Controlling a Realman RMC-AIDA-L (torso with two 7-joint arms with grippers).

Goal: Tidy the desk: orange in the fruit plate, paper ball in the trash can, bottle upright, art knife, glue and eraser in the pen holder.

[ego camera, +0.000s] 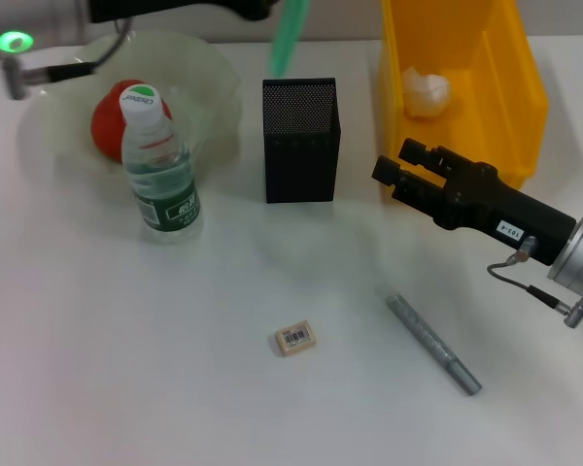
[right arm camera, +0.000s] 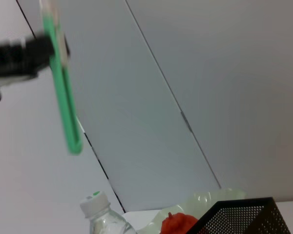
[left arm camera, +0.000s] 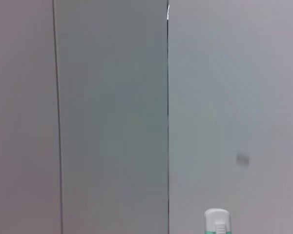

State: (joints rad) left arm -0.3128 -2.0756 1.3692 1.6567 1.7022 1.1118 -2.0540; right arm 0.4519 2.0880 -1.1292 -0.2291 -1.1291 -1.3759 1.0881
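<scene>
1. The left gripper pinches a green stick, probably the art knife, near its upper end; the right gripper hangs with its fingers apart and nothing between them.
2. The stick hangs nearly upright, above and just behind the pen holder, its lower tip clear of the rim.
3. The step in hand looks like dropping this stick into the holder. The next move calls for lining the tip over the mouth, lowering it inside, then letting go.
4. Still loose on the desk: the eraser in front of the holder, and a grey stick, likely the glue, to its right.
5. The rest looks done: orange in the plate, bottle upright before it, paper ball in the trash can.
</scene>
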